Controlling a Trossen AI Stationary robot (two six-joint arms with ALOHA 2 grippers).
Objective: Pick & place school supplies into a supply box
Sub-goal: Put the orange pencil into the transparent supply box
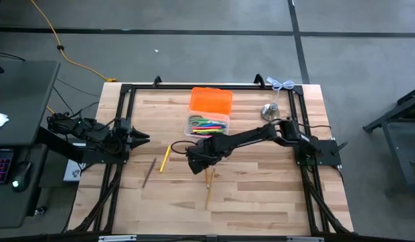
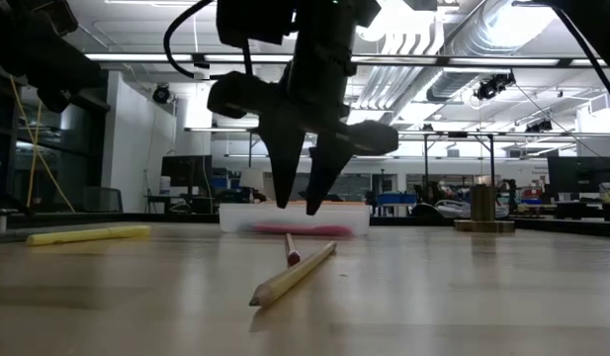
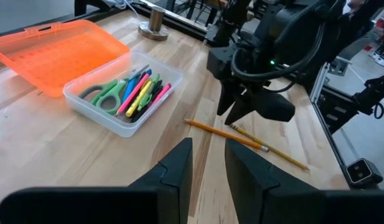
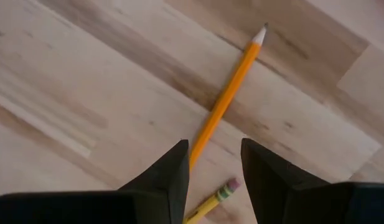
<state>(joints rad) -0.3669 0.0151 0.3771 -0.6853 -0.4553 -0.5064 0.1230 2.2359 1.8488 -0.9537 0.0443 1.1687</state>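
We are hovering our open, empty right gripper (image 1: 208, 169) above two pencils (image 4: 227, 93) on the table, the half-filled box (image 1: 208, 124) just beyond it, the left gripper (image 1: 144, 137) parted, with a marker (image 1: 165, 158) also remaining out.

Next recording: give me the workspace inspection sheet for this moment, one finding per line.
Surface: wooden table, black frame.
Job's things: supply box open, orange lid back, scissors and pens inside; two pencils, yellow marker, dark pencil still out.
Clutter: metal cylinder on a round base.
Grippers: right gripper open, over an orange pencil; left gripper open, at the left edge.
Cables: yellow cable on floor.
Surroundings: lab room, nobody seen.
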